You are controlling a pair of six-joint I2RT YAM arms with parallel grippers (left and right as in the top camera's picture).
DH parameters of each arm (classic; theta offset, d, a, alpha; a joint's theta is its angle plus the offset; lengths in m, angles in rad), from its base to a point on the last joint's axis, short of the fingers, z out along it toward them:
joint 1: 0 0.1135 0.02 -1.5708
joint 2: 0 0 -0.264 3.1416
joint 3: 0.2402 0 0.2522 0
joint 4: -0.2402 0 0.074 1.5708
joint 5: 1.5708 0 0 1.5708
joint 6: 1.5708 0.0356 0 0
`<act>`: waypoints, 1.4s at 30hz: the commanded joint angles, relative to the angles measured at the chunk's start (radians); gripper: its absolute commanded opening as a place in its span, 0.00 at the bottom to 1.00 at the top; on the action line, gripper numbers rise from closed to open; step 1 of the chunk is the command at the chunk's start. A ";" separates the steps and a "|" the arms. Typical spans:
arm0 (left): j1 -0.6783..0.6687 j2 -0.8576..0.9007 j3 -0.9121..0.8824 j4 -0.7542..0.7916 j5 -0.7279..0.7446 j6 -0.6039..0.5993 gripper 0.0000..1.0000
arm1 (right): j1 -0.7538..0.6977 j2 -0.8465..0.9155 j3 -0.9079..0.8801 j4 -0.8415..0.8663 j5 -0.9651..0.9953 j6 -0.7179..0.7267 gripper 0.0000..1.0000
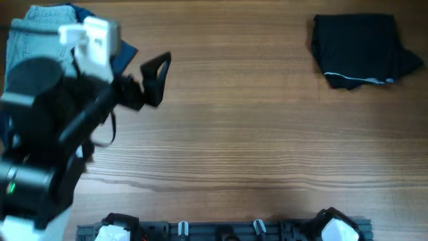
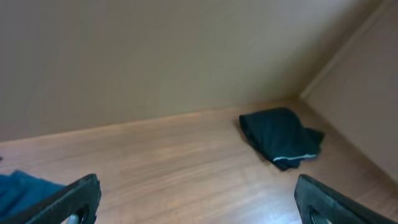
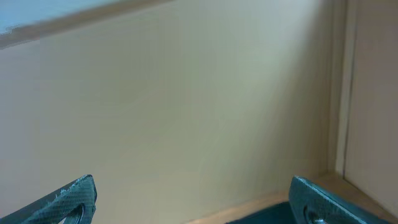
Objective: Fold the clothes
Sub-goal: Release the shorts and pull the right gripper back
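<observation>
Over on the left, the left pincer (image 1: 157,79) is held up above the table (image 1: 234,140), pointed toward the right; its jaws are spread wide and nothing is gripped between them. Just behind it, at the far left corner, a pile of clothes is seen: pale jeans (image 1: 30,37) with a darker blue cloth (image 1: 128,51) at their right edge, much of the pile being hidden under the left arm. Across the table, well apart from that pile, a black garment (image 1: 360,48) is laid at the far right, already folded into a compact bundle, with a thin white line along its near edge. From the left wrist it is seen lying close to the table's corner. The right pincer (image 3: 193,191) is caught only by its own camera: its jaws are parted wide, empty, and aimed at a plain beige wall (image 3: 186,93).
</observation>
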 commanded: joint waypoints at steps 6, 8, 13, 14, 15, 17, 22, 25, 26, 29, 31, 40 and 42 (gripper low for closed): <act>-0.002 0.043 0.001 -0.136 -0.219 -0.254 1.00 | 0.003 -0.137 -0.001 -0.216 -0.034 0.006 1.00; -0.002 0.059 0.001 -0.129 -0.219 -0.254 1.00 | 0.003 -0.135 -0.006 -0.327 -0.034 0.079 1.00; -0.002 0.060 0.001 -0.132 -0.219 -0.254 1.00 | 0.003 -0.134 -0.006 -0.610 -0.034 0.145 1.00; -0.002 0.060 0.001 -0.136 -0.219 -0.254 1.00 | 0.003 -0.134 -0.006 -0.653 -0.034 0.145 1.00; -0.002 0.060 0.001 -0.137 -0.219 -0.254 1.00 | 0.003 -0.134 -0.006 -0.708 -0.034 0.145 1.00; -0.002 0.060 0.001 -0.137 -0.219 -0.254 1.00 | 0.003 -0.134 -0.006 -0.755 -0.034 0.145 1.00; -0.002 0.060 0.001 -0.137 -0.219 -0.254 1.00 | 0.003 -0.134 -0.006 -0.770 -0.034 0.145 1.00; -0.002 0.060 0.001 -0.137 -0.219 -0.254 1.00 | 0.003 -0.134 -0.006 -0.770 -0.034 0.145 1.00; -0.002 0.060 0.001 -0.137 -0.219 -0.254 1.00 | 0.003 -0.134 -0.006 -0.770 -0.034 0.145 1.00; -0.002 0.060 0.001 -0.181 -0.219 -0.255 1.00 | 0.003 -0.134 -0.006 -0.770 -0.034 0.145 1.00; -0.002 0.074 0.001 -0.192 -0.192 -0.255 1.00 | 0.003 -0.134 -0.006 -0.770 -0.034 0.145 1.00; -0.009 -0.015 -0.434 0.419 -0.186 -0.227 1.00 | 0.114 -0.134 -0.006 -0.771 -0.034 0.145 1.00; -0.009 -0.097 -0.678 0.700 -0.185 -0.228 1.00 | 0.156 -0.134 -0.006 -0.771 -0.034 0.145 1.00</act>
